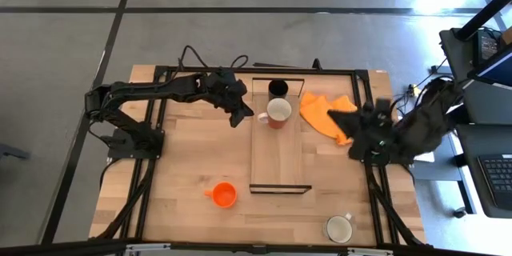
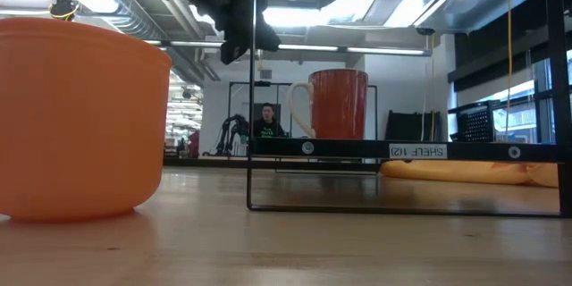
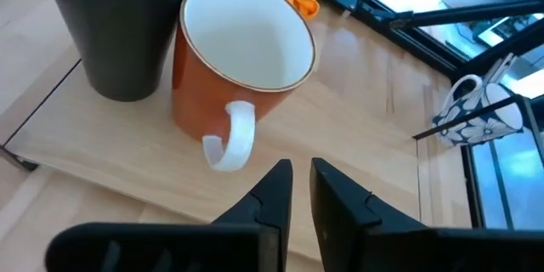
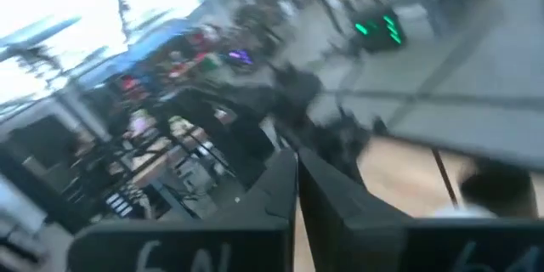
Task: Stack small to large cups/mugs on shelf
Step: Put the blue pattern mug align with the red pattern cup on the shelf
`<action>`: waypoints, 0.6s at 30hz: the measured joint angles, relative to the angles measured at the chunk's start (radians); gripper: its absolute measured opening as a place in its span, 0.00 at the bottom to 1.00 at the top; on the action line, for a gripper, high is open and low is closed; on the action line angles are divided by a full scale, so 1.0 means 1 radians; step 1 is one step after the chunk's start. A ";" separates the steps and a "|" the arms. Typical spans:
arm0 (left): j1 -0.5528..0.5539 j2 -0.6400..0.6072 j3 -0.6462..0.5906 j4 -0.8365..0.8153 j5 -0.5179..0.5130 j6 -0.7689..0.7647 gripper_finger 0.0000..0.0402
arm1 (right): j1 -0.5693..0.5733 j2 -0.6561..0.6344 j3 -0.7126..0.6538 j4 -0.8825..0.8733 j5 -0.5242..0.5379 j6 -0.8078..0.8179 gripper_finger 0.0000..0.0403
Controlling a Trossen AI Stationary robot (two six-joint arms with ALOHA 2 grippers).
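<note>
Left gripper (image 1: 238, 118): we find it just beside the shelf's left edge, near the mug handle. In the left wrist view its fingers (image 3: 274, 189) stand close together with a thin gap between them, nothing held, tips short of the handle.
Right gripper (image 1: 350, 132): we find it off the shelf's right side, over the edge of the orange cloth (image 1: 322, 112). In the right wrist view the fingers (image 4: 280, 178) lie almost together, nothing seen between them.
Orange-walled mug (image 1: 278, 113): upright on the shelf, white inside, white handle pointing toward the left gripper.
Black tumbler (image 1: 278, 88): upright on the shelf at its far end, just beside the mug; we cannot tell whether they touch.
Shelf (image 1: 280, 168): light-wood board in a black frame, lying lengthwise at mid-table; its near part is bare.
Orange cup (image 1: 224, 195): on the tabletop, left of the shelf's near end, well apart from both grippers.
White mug (image 1: 339, 228): on the tabletop at the near right corner.
</note>
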 joint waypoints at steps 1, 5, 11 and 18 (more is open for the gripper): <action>-0.001 0.000 0.000 0.000 0.001 -0.014 0.10 | -0.014 -0.018 0.000 0.067 -0.035 -0.112 0.04; -0.018 0.000 0.000 0.000 0.001 -0.056 0.10 | -0.073 -0.076 0.004 0.234 -0.276 -0.429 0.04; -0.069 0.000 0.000 0.024 -0.018 -0.131 0.10 | -0.148 -0.092 0.081 0.217 -0.789 -0.669 0.04; -0.129 0.000 0.000 0.123 -0.110 -0.179 0.10 | -0.156 -0.138 0.103 0.159 -0.875 -0.834 0.04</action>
